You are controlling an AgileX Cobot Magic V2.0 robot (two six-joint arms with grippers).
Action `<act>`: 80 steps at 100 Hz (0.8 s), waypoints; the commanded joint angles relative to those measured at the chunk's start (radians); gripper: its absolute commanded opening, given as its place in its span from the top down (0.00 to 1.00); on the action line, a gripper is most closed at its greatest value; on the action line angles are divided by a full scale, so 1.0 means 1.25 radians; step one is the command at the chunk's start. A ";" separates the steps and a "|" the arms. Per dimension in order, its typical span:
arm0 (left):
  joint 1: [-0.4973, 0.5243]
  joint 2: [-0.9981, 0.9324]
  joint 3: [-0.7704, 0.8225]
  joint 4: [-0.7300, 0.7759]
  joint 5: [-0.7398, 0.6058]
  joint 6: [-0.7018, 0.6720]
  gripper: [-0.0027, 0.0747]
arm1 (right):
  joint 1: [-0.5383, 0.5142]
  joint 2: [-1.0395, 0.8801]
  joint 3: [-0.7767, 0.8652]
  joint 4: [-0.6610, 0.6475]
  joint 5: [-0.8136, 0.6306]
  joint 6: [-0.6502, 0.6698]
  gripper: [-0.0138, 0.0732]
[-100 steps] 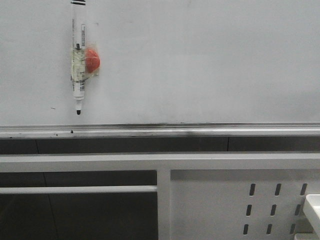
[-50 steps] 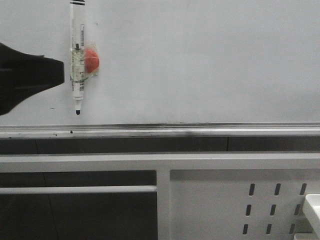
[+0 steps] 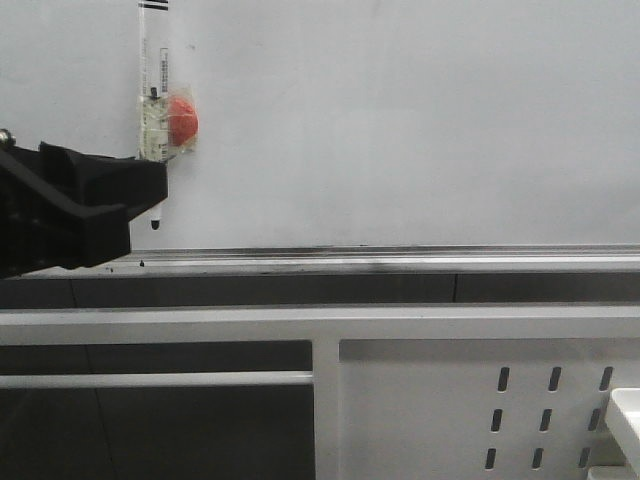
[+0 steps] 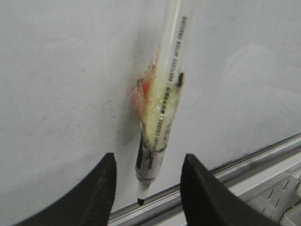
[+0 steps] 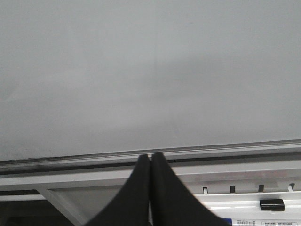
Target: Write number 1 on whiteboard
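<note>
The whiteboard [image 3: 400,120] fills the upper front view; no drawn number 1 shows on it. A white marker pen [image 3: 153,90] with a red blob [image 3: 182,117] is taped upright to the board, tip down. My left gripper [image 3: 148,208] comes in from the left and covers the pen's lower end. In the left wrist view the gripper [image 4: 149,157] is open, with one jaw on each side of the pen [image 4: 162,103] near its tip and not touching it. My right gripper [image 5: 151,156] is shut and empty, low in front of the board [image 5: 150,70]; it is out of the front view.
A silver rail [image 3: 400,262] edges the board below. Under it stands a white perforated metal frame [image 3: 480,400] with a crossbar [image 3: 160,379]. A white tray corner [image 3: 625,415] shows at the lower right.
My left gripper has entered from the left and moved right and down, so that it now straddles the pen's lower end. The pen and board have not moved.
</note>
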 commanded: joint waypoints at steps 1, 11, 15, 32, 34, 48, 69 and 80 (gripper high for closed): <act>-0.008 -0.006 -0.016 0.003 -0.170 -0.015 0.61 | 0.003 0.012 -0.024 0.004 -0.064 -0.009 0.92; -0.008 0.002 -0.024 0.003 -0.175 -0.015 0.61 | 0.003 0.012 -0.024 0.004 -0.064 -0.009 0.92; -0.008 0.005 -0.029 0.003 -0.175 -0.015 0.61 | 0.003 0.012 -0.024 0.004 -0.064 -0.009 0.92; -0.008 0.018 -0.055 0.003 -0.175 -0.015 0.61 | 0.003 0.012 -0.024 0.004 -0.064 -0.009 0.92; -0.008 0.022 -0.057 0.003 -0.175 -0.015 0.61 | 0.003 0.012 -0.024 0.004 -0.064 -0.009 0.92; -0.008 0.041 -0.077 -0.002 -0.175 -0.015 0.61 | 0.003 0.012 -0.024 0.004 -0.064 -0.009 0.92; -0.008 0.050 -0.077 -0.002 -0.177 -0.015 0.93 | 0.003 0.012 -0.024 0.004 -0.055 -0.009 0.92; -0.008 0.050 -0.077 0.003 -0.176 -0.014 0.99 | 0.005 0.012 -0.027 0.004 -0.038 -0.018 0.92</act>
